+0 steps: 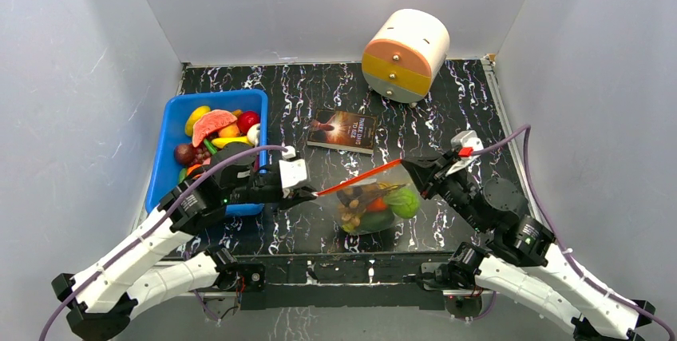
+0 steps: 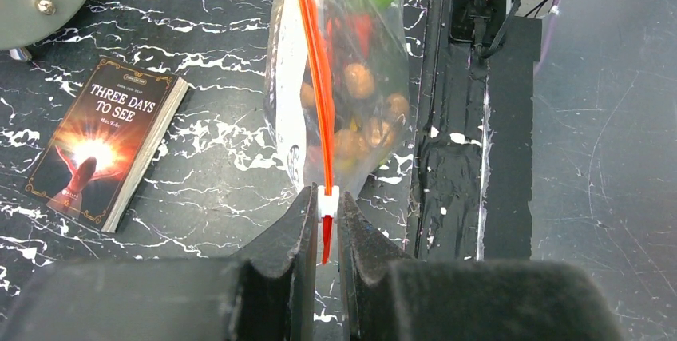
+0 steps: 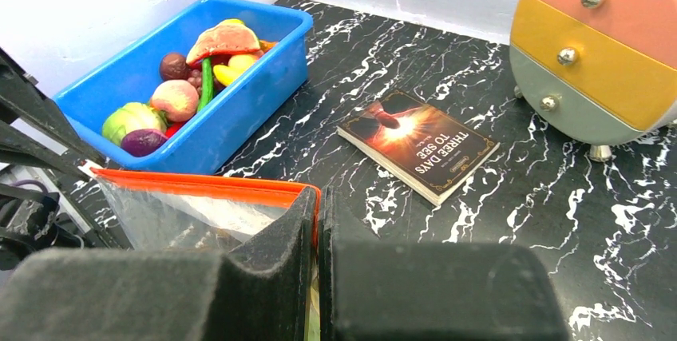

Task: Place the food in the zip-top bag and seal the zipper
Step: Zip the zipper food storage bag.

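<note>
Near the front edge of the counter (image 1: 447, 109), the bag (image 1: 382, 215) is hanging stretched between both arms. The left gripper (image 2: 327, 207) is pinching narrowly on the pale slider (image 2: 328, 200) at one end of the orange zipper (image 2: 314, 77). The right gripper (image 3: 318, 201) is clamping tight on the strip's opposite end. Inside the bag, food (image 1: 369, 204) is sitting low: green, brown and red pieces.

Sealing looks like the step in hand. To do it well, the right side should be anchoring its end while the strip is being held taut and straight, so the slider is not buckling the soft plastic. Whether the track is already shut along its length I cannot tell.

Farther back, a book (image 1: 343, 131) is lying apart from the strip. A blue bin (image 1: 170, 117) with more toy fruit is sitting just beside the left arm, and a round drawer unit (image 1: 405, 55) is standing by the far wall. Nothing is blocking the line between the grippers.
</note>
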`<state>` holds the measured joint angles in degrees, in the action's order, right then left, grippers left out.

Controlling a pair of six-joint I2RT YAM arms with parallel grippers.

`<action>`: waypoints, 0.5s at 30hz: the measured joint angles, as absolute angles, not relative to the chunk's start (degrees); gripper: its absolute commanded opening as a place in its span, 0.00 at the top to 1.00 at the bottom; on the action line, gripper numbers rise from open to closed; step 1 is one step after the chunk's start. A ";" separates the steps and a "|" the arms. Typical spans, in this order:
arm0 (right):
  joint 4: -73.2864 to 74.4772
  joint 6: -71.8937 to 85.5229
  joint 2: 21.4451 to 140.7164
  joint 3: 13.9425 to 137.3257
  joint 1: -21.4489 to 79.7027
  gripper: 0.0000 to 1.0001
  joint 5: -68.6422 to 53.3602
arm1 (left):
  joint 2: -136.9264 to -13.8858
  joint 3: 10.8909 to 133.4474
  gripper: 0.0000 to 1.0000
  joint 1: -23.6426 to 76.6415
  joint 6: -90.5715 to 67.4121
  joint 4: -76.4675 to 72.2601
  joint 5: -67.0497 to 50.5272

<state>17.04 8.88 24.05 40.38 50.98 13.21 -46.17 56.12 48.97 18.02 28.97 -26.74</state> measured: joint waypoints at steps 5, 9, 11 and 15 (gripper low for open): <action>19.16 8.84 22.85 41.30 50.98 1.00 15.18 | -44.56 56.12 1.00 48.97 18.28 30.79 -26.06; 20.10 9.21 22.06 41.47 51.00 1.00 15.09 | -43.88 56.12 1.00 48.97 18.70 30.94 -25.85; 21.02 9.74 21.80 41.47 51.03 1.00 14.87 | -43.70 56.12 1.00 48.97 18.96 31.33 -25.82; 23.77 12.43 21.30 42.09 51.09 1.00 13.10 | -43.27 56.14 1.00 48.97 19.44 33.01 -25.74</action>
<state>23.77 12.43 21.30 42.09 51.09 13.10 -43.27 56.14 48.97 19.44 33.01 -25.74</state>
